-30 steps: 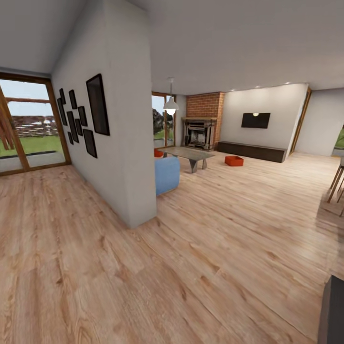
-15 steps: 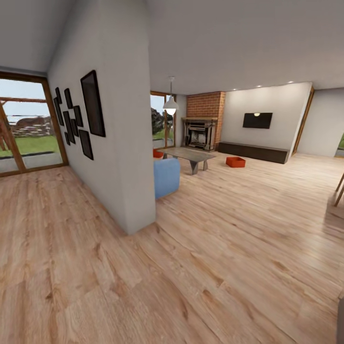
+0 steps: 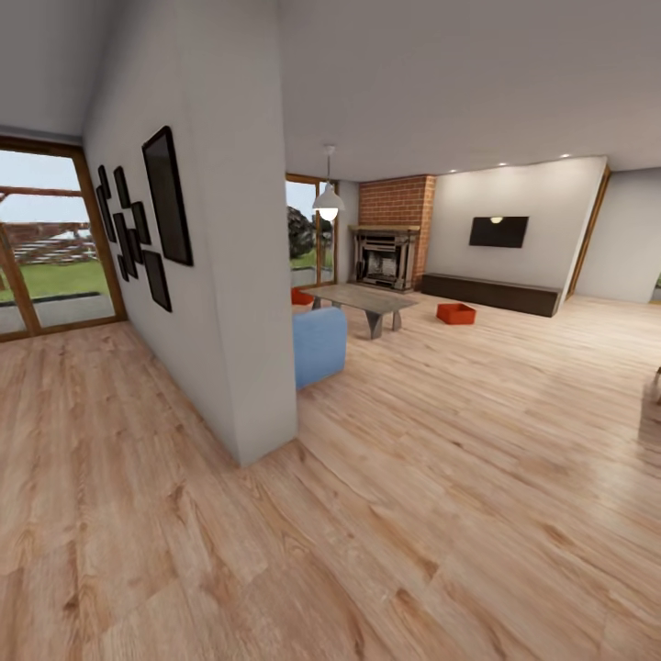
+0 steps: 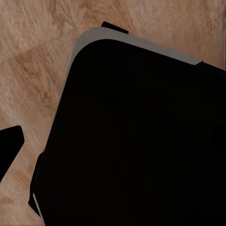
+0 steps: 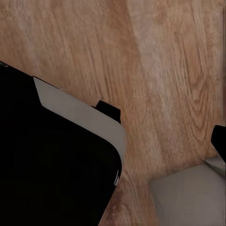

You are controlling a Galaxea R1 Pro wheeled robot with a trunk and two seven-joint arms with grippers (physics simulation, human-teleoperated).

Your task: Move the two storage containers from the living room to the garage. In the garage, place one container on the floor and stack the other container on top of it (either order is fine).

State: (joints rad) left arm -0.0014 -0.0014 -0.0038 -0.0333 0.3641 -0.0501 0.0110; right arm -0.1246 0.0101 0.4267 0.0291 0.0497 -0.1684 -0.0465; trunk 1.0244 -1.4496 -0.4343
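One orange-red storage container [image 3: 456, 314] sits on the light wood floor of the living room, far ahead, in front of the long dark low cabinet [image 3: 491, 293]. The other storage container [image 3: 301, 296] peeks out behind the blue sofa [image 3: 319, 346], mostly hidden by it and the wall. In the left wrist view a single dark fingertip [image 4: 10, 141] shows over the wood floor beside the robot's black base [image 4: 141, 136]. The right wrist view has a dark fingertip [image 5: 220, 140] at its edge. Neither view shows how the jaws stand. The garage is out of view.
A white partition wall [image 3: 229, 275] with black picture frames juts out ahead on the left, its end near the sofa. A grey coffee table [image 3: 360, 298], a brick fireplace [image 3: 390, 234] and a hanging lamp [image 3: 328, 200] stand beyond. Glass doors [image 3: 50, 243] are at far left.
The camera has moved on and the whole picture has shifted. The dark shape at the lower right and the stool legs at the right edge have slid out of view. The containers lie as before.
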